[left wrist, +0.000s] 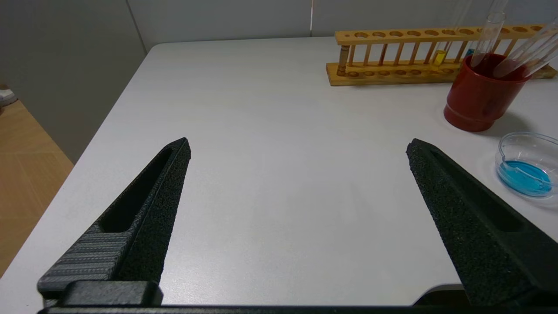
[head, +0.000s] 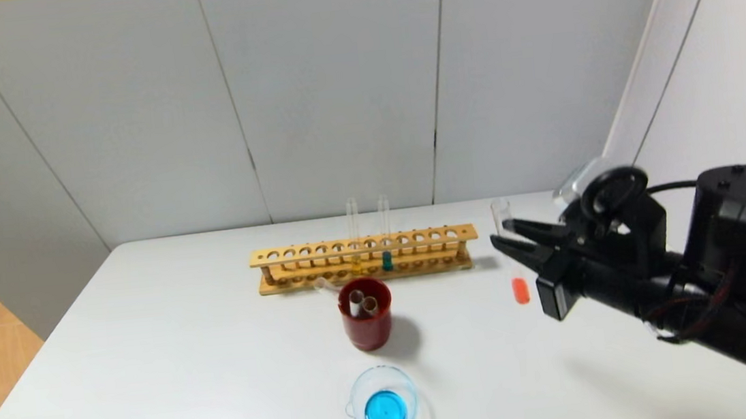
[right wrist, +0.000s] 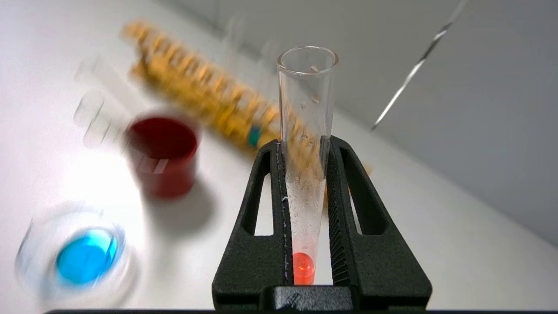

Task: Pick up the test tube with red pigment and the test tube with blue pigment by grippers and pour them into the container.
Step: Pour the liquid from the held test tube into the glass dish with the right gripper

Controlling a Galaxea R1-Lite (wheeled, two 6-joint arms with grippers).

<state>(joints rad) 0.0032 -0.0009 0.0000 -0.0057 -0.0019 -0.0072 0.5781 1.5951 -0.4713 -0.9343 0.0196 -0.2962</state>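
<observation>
We hold the test tube with red pigment [right wrist: 305, 174] upright, clamped in the right gripper [head: 509, 237]. The container [head: 384, 400], already blue, sits below-left of it. Next: carry over, tilt. Left gripper [left wrist: 296, 152] stands wide, idle.

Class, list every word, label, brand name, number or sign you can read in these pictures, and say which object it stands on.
None: no readable text on the wooden test tube rack, the dark red cup, the clear glass beaker with blue liquid, the clear glass tube with orange-red liquid or the black right gripper.
</observation>
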